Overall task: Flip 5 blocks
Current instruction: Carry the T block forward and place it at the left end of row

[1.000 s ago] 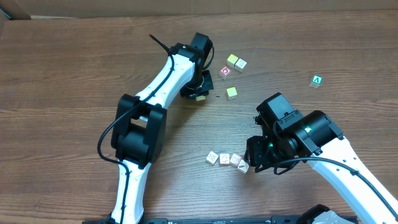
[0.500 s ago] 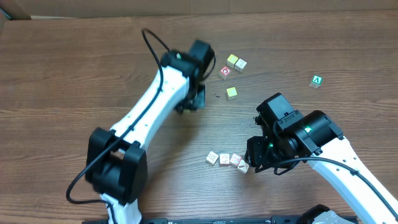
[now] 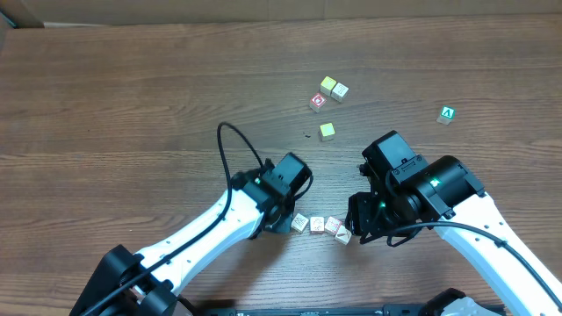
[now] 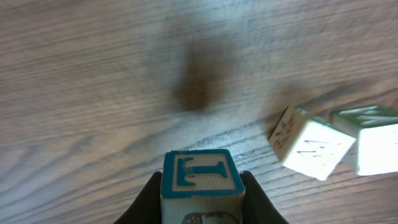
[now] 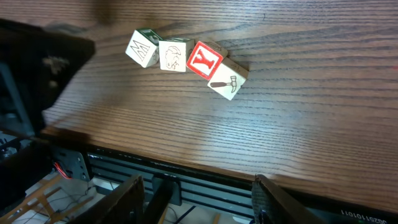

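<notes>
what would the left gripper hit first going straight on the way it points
Likely bare table, reached first by the T block the left gripper holds; the nearest loose block sits right of that line. Depth is unclear.

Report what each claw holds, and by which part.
Left claw grips the blue-T block by two opposite side faces; right claw is open, holding nothing.

Brown wood-grain bench (image 3: 105,105). Upper yellow cube (image 3: 327,85) at far side. Lower yellow cube (image 3: 327,131) near it, standing alone. Green "A" cube (image 3: 448,114) well apart, further right.
</notes>
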